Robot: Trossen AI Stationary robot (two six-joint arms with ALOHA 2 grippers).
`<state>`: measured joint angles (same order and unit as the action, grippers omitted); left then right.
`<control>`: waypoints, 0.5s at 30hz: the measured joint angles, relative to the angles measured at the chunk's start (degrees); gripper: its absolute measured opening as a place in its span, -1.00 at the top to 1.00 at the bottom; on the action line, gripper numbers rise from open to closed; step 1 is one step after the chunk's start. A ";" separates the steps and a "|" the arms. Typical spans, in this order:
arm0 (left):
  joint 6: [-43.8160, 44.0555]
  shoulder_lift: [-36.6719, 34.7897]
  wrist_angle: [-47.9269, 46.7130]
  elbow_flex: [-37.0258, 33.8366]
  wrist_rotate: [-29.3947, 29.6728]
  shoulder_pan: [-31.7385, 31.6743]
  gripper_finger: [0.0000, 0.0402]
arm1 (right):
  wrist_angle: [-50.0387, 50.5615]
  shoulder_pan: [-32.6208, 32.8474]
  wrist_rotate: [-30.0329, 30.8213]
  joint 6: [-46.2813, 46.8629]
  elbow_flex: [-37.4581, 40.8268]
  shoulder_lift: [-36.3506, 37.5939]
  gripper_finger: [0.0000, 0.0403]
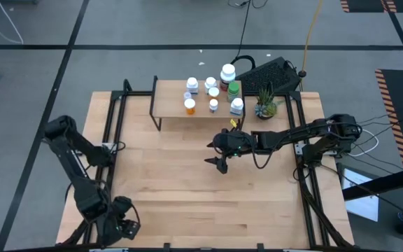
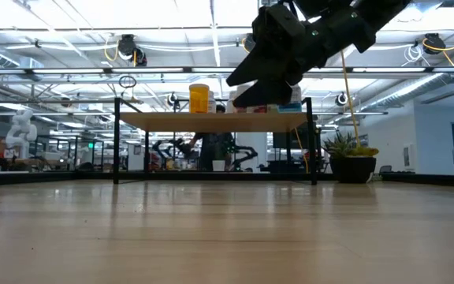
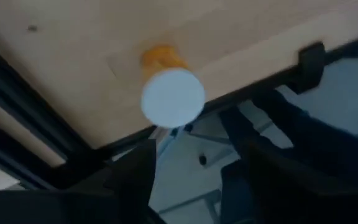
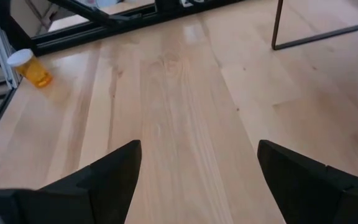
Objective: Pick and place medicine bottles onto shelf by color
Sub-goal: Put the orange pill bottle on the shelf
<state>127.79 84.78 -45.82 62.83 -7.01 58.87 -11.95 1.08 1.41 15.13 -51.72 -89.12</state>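
Right gripper (image 1: 221,166) fingers spread, empty; left gripper (image 3: 188,171) seemingly parted near orange bottle (image 3: 166,87).

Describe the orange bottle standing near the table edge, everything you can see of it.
The orange bottle is a small round pill bottle with a clear orange body, plastic by its look, and a white cap. It stands upright on the wooden table, close to the black frame at the edge. The left gripper is above its cap, fingers apart, not touching. Nothing else touches it.
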 joint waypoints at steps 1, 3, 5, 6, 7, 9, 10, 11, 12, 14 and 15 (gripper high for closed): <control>0.78 0.53 0.13 0.02 0.23 0.00 -0.21 | -0.32 0.00 0.00 0.04 0.00 0.00 -0.58; 1.82 1.80 -0.07 0.02 0.62 0.00 -0.30 | -0.56 0.00 -0.02 0.06 0.00 0.00 -0.58; 1.73 3.07 -0.38 0.02 0.59 0.00 -0.40 | -0.61 0.00 -0.02 0.48 -0.01 0.00 -0.58; 1.75 3.78 -0.82 0.02 0.02 -0.02 -0.46 | -0.61 0.00 -0.02 1.04 0.00 0.00 -0.58; 1.71 4.46 -1.26 0.02 -0.74 0.00 -0.52 | -0.61 0.00 -0.04 1.84 0.00 0.00 -0.58; 1.09 5.73 -1.58 0.00 -1.85 0.00 -0.64 | -0.61 0.09 -0.04 3.13 0.00 0.00 -0.58; 1.17 6.21 -1.66 0.02 -2.08 0.00 -0.68 | -0.59 0.18 -0.04 3.60 0.00 0.00 -0.58; 1.89 6.66 -1.69 0.02 -2.45 0.00 -0.73 | -0.58 0.34 -0.04 3.79 0.00 0.00 -0.58; 2.42 7.10 -1.56 0.01 -2.99 -0.04 -0.76 | -0.58 0.50 -0.03 3.81 0.00 0.00 -0.58; 2.58 7.88 -0.51 -0.01 -3.51 -0.50 -0.79 | -0.57 0.71 -0.09 3.90 0.00 0.00 -0.58; 2.58 8.10 -0.05 -0.01 -3.48 -0.74 -0.80 | -0.54 0.85 -0.09 3.90 0.00 0.00 -0.58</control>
<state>130.36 92.88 -45.87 62.83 -10.48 58.13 -12.49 1.93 1.32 19.03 -51.72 -89.12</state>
